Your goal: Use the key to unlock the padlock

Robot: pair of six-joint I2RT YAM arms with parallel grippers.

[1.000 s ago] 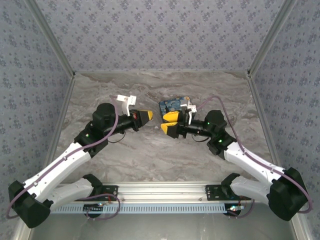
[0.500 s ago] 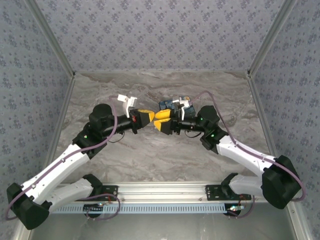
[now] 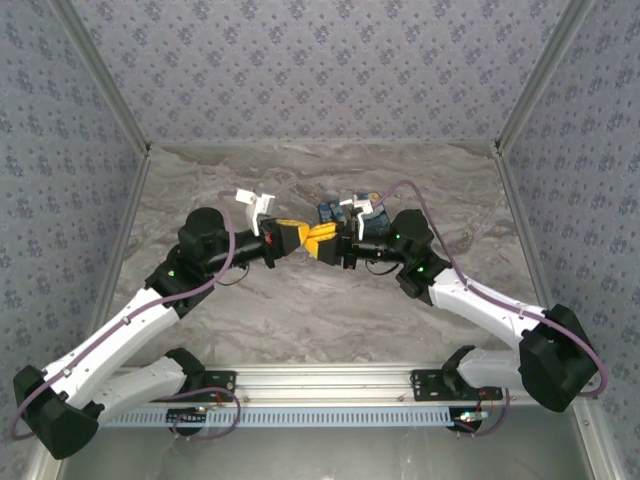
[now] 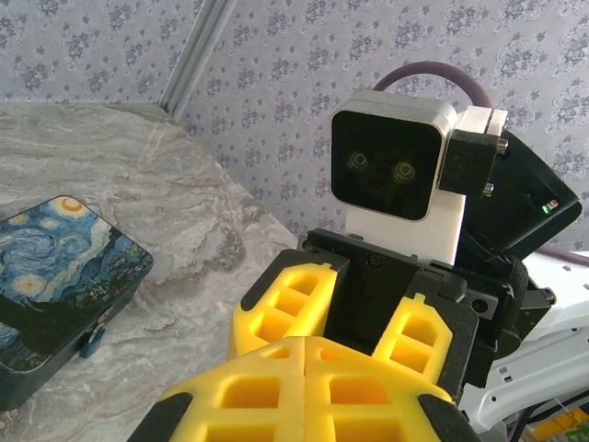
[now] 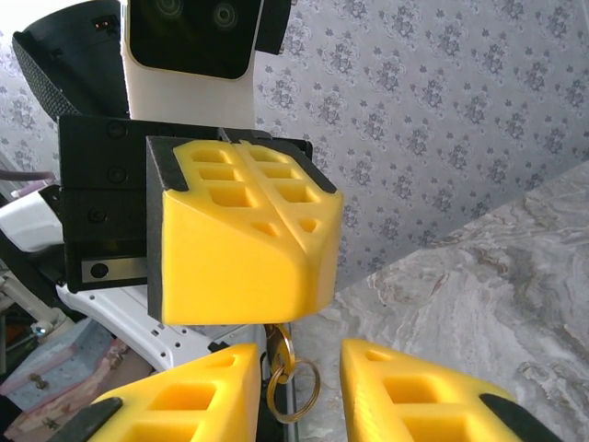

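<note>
left gripper pinches the key; right gripper gapes beside its ring. padlock not opened yet.

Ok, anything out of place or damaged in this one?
Nothing spilled or broken. Only oddity: left tool and right tool sit tip to tip above the table, a key ring dangling from the shut left one. The painted box lies flat, padlock at its edge.
</note>
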